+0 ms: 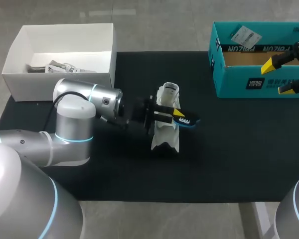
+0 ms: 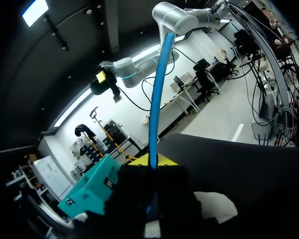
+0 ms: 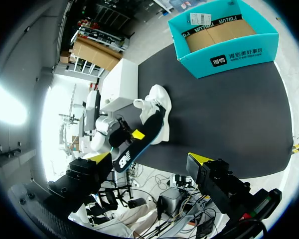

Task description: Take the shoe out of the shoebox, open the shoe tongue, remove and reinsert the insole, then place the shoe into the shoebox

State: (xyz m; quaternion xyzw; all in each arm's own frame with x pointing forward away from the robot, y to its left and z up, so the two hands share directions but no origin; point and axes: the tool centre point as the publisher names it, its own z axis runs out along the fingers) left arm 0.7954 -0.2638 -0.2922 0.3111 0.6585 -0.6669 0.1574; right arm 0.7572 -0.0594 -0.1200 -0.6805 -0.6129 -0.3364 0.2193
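Left end effector (image 1: 165, 114) pinches insole (image 1: 187, 120) just above white shoe (image 1: 167, 137) mid-worktop (image 1: 229, 149), likely for reinsertion. Right end effector (image 1: 280, 74) spread, empty, by teal shoebox (image 1: 249, 82), out of way.

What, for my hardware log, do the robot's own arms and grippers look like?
The left arm and right arm are silver-grey with rounded joints ringed by light-blue bands. A black cable runs along the left one. The left gripper and right gripper are black, each with two wedge-shaped fingers tipped in bright yellow.
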